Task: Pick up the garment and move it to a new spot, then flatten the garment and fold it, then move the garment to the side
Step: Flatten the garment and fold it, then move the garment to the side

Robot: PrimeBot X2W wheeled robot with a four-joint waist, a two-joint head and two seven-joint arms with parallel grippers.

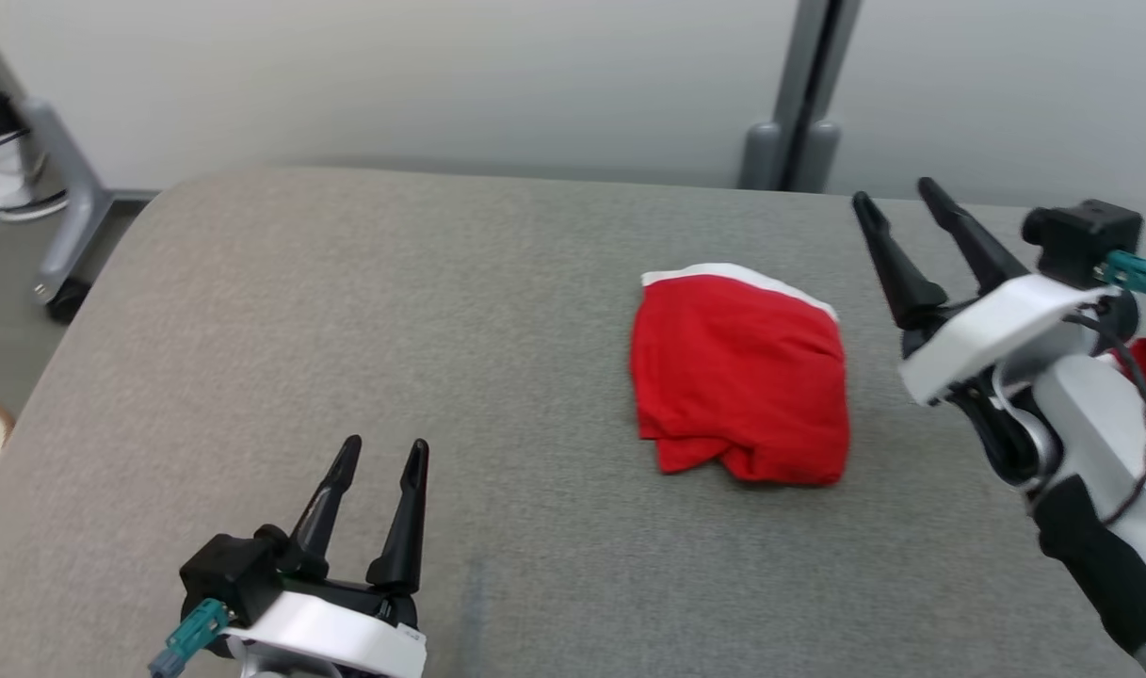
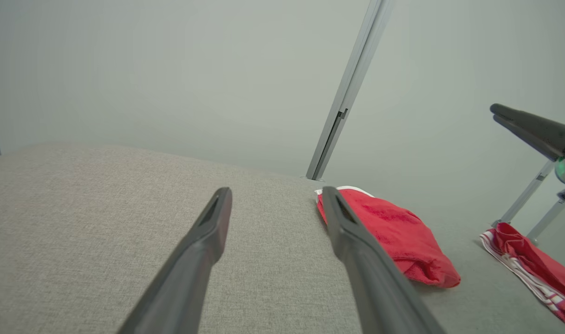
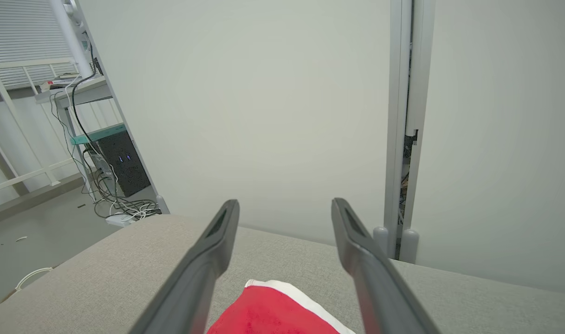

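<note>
Seeing my left gripper (image 1: 385,445) spread low over the cushion (image 1: 347,311), right gripper (image 1: 895,192) spread too, holding nothing, just right of the folded red garment (image 1: 740,377), perhaps another red cloth (image 2: 533,260) beyond

No readable text, labels, brands, numbers or signs, two tiny blue lights on the dark box (image 3: 124,168) under the desk, too small to make out as characters.
</note>
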